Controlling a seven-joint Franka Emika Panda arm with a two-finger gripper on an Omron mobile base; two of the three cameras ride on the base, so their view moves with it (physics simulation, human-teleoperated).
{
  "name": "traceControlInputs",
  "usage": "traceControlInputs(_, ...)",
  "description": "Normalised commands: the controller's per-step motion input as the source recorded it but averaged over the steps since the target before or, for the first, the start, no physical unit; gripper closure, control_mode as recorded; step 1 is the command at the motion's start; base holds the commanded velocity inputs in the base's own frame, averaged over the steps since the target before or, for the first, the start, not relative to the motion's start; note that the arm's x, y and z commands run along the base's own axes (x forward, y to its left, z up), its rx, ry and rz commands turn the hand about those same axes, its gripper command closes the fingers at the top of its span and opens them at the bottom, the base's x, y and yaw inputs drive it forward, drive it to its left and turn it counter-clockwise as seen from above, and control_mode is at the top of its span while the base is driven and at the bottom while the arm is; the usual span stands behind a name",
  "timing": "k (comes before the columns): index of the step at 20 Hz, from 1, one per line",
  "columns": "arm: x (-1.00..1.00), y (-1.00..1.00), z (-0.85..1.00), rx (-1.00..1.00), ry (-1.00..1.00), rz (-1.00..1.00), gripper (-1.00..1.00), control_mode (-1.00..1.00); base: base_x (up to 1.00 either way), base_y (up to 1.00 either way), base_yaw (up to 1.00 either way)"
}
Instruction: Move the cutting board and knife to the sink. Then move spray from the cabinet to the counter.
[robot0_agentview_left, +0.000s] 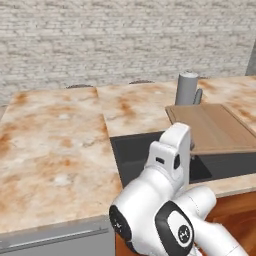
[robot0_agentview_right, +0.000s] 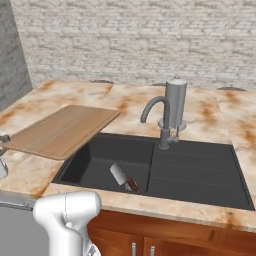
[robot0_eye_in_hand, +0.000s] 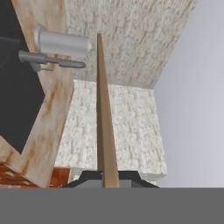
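Note:
My gripper is shut on the cutting board, which the hand view shows edge-on, running away from the fingertips. The light-wood board hangs nearly level above the counter. In the right base view the cutting board reaches from the gripper at the left edge to the left corner of the sink. The knife lies on the floor of the dark basin, grey blade to the left and brown handle to the right. The spray is out of view.
A grey faucet with a curved spout stands behind the sink, also seen as the faucet past the board. A brick wall backs the counter. Reddish cabinet doors sit below the sink front.

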Motion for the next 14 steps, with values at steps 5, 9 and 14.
traceControlInputs(5,0.52,0.00,-0.23,0.00,0.24,0.00,1.00,-1.00,0.00,0.00,0.00)
traceControlInputs(9,0.74,0.00,-0.41,0.00,0.37,0.00,1.00,-1.00,0.00,0.00,0.00)
traceControlInputs(14,0.60,0.00,-0.56,0.00,0.32,0.00,1.00,-1.00,0.00,0.00,0.00)
